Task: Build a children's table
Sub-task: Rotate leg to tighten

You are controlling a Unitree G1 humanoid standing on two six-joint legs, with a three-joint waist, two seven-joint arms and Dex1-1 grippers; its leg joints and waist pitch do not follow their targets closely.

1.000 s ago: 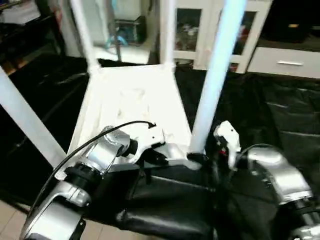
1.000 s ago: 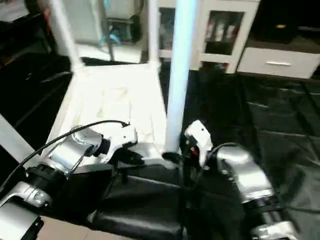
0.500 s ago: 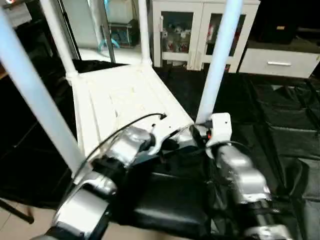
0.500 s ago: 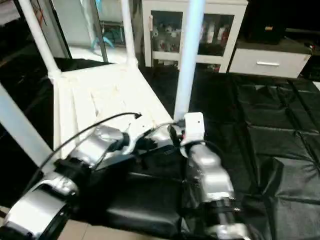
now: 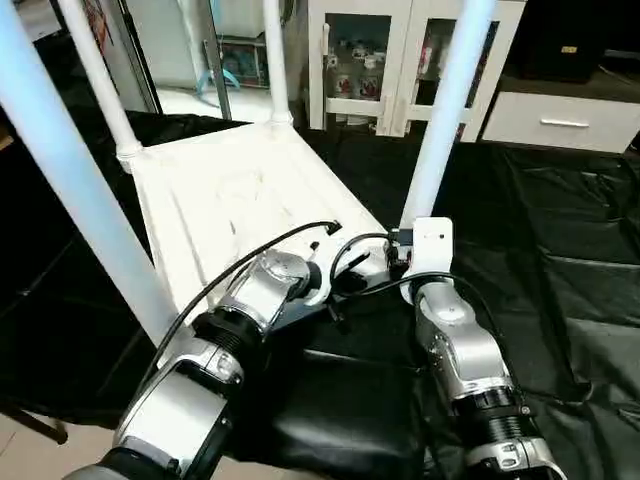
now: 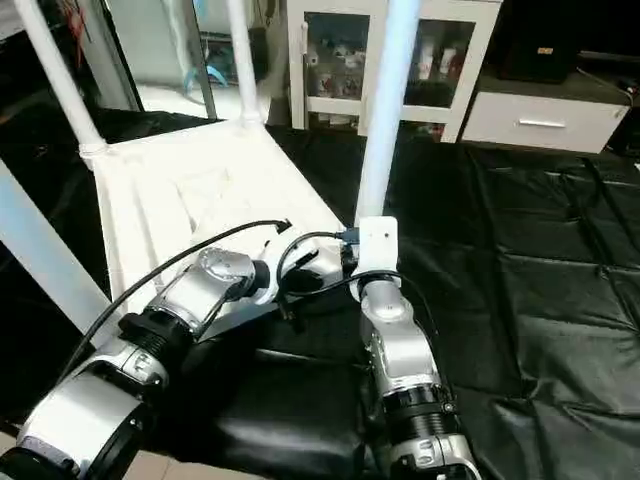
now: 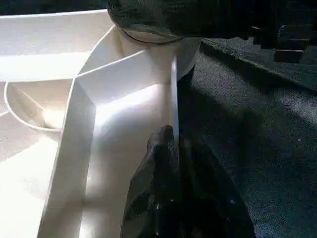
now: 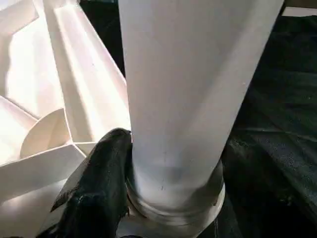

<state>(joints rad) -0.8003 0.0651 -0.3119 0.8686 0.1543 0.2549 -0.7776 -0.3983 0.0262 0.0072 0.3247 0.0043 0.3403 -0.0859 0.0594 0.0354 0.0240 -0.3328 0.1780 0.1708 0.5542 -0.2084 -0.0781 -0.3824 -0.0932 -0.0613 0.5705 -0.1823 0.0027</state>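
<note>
The children's table lies upside down on black sheeting, its white ribbed top (image 5: 230,190) facing up. Several white legs stand in the corner sockets. The near right leg (image 5: 440,130) rises beside my wrists and the near left leg (image 5: 70,190) crosses the left of the picture. My left gripper (image 5: 345,280) is shut on the thin rim (image 7: 173,99) of the top, close to the near right corner. My right gripper (image 5: 402,255) is closed around the base of the near right leg (image 8: 183,99). One of its black fingers (image 8: 101,178) presses against the leg, and the other shows dark on its right side.
Black sheeting (image 5: 560,260) covers the floor to the right and behind. A white glass-door cabinet (image 5: 365,60) and a white drawer unit (image 5: 560,120) stand at the back. A black padded block (image 5: 340,400) lies below my forearms.
The head view has shifted, so the whole scene sits differently in the picture. Both grippers stay at the near right corner, the left on the rim and the right at the leg's base.
</note>
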